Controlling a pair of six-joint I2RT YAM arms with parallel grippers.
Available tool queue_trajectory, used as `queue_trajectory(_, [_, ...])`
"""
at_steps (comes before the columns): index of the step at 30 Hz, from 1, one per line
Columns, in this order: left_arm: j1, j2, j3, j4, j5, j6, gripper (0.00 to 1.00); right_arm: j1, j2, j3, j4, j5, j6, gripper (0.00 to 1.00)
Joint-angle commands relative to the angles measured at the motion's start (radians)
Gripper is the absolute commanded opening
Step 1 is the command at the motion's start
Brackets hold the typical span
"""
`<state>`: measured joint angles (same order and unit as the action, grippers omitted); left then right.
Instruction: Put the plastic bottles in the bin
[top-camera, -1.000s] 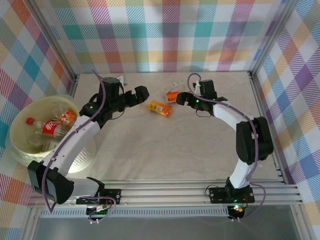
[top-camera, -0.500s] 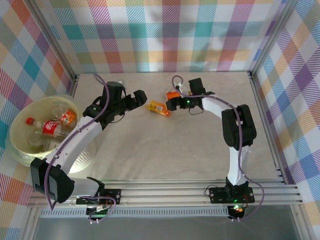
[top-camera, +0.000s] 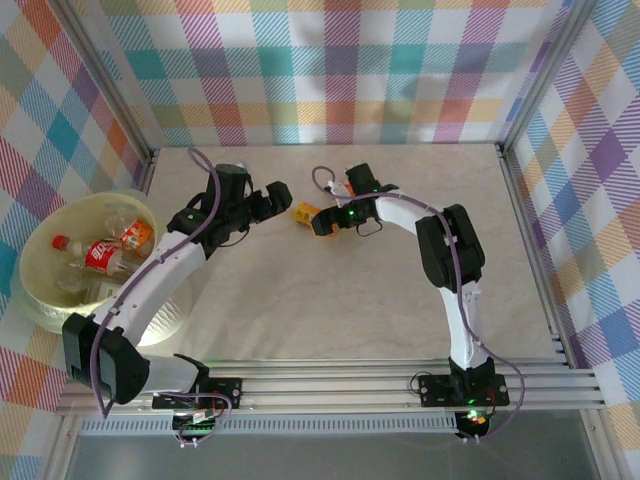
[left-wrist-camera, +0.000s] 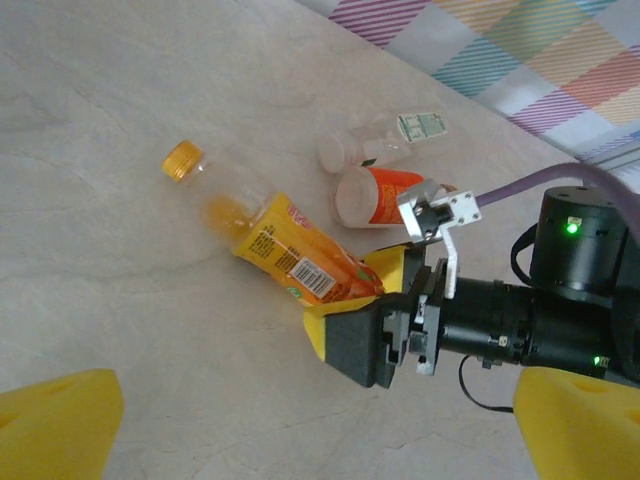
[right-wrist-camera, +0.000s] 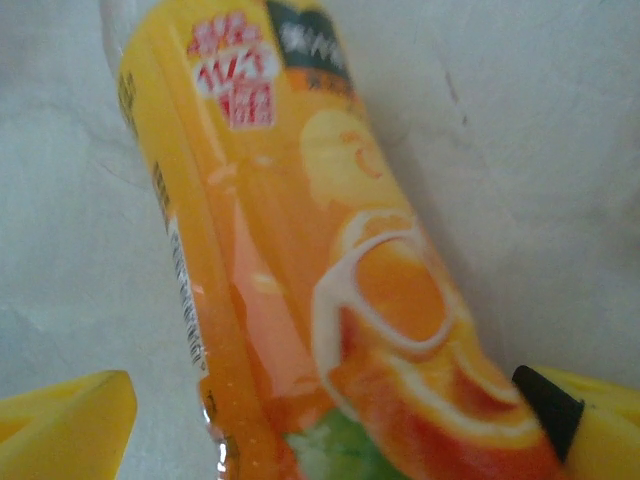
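An orange juice bottle (left-wrist-camera: 290, 252) with a yellow cap lies on its side on the table, also seen from above (top-camera: 303, 211). My right gripper (top-camera: 322, 221) is open, and its yellow fingers (left-wrist-camera: 318, 322) straddle the bottle's base end. In the right wrist view the bottle (right-wrist-camera: 300, 260) lies between the jaws, close to the right finger (right-wrist-camera: 590, 425) and with a gap to the left one. My left gripper (top-camera: 279, 193) hovers open just left of the bottle, holding nothing. The pale yellow bin (top-camera: 40, 240) stands at the far left with several bottles (top-camera: 102, 256) inside.
Two more small bottles lie just behind the right gripper: one orange-labelled and a clear one (left-wrist-camera: 385, 146). Checked walls enclose the table on three sides. The aluminium rail (top-camera: 330, 385) runs along the near edge.
My right gripper has swept left across the table, and its jaws now stand around the orange bottle's base. The left gripper has barely moved.
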<state>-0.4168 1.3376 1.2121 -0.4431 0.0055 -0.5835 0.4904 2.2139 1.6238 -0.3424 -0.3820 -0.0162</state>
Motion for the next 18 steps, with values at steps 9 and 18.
queue_trajectory(9, [-0.006,0.057,0.025,-0.038,-0.034,0.009,1.00,0.075,0.020,0.009,-0.020,0.174,-0.006,0.74])
queue_trajectory(18, [-0.006,0.032,0.004,-0.007,-0.052,0.001,1.00,0.076,-0.172,-0.187,0.164,0.065,0.088,0.51])
